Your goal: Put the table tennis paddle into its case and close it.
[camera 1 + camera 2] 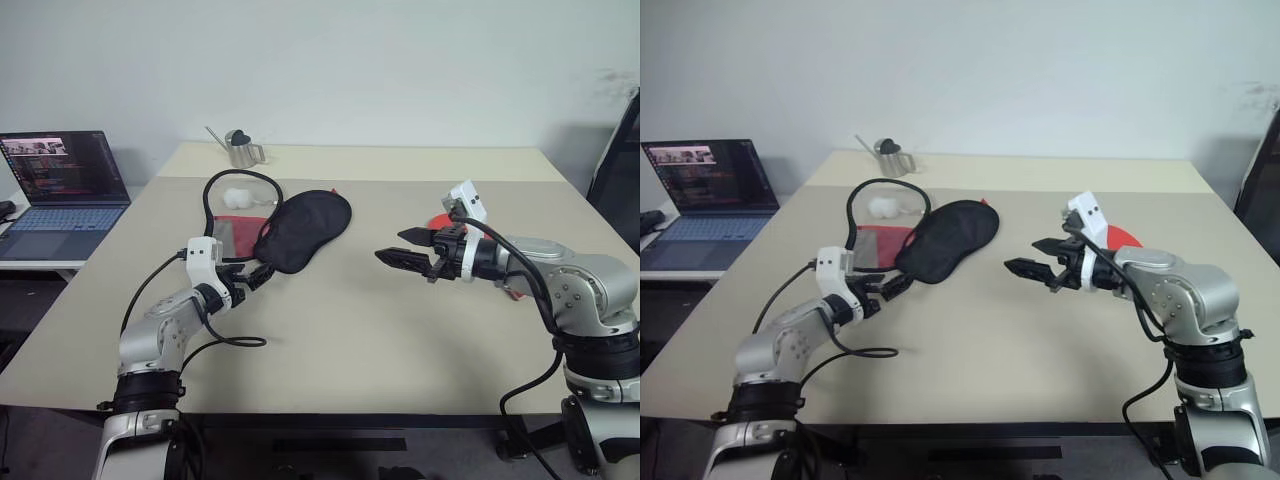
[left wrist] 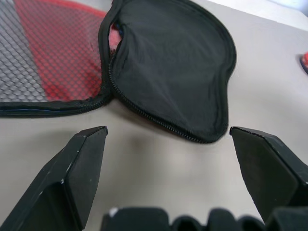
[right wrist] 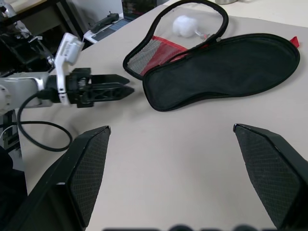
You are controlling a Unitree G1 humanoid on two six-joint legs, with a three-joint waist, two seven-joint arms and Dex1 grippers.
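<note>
Over on the far left a laptop (image 1: pixel 62 190) sits open on a side desk, and a small metal watering can (image 1: pixel 240 148) stands at the back edge of the table (image 1: pixel 350 330). The left gripper (image 1: pixel 258 274) hovers low over the tabletop with its two black fingers spread wide and nothing between them, pointing at the near end of the case (image 1: pixel 300 228), just short of touching it. The case lies unzipped and splayed: the black half is flopped over toward the middle of the table, and the red-and-mesh half (image 2: pixel 43 57) lies flat to its left, joined at the near end by the zip. Its black rim forms a loop, and a small white wad (image 1: pixel 240 197) lies within it.

Further right, the right gripper (image 1: pixel 412 249) hangs above the table, also wide open and empty, aimed back toward the case but well apart from it. Behind that forearm a sliver of red shows, which I take to be the table tennis paddle (image 1: pixel 1120 236) (mostly hidden by the arm, so I cannot make out its handle).

My reading is that nothing has been picked up yet; this is the approach. Next, the left hand likely has to pin or lift the case's edge while the right turns back for the paddle.
</note>
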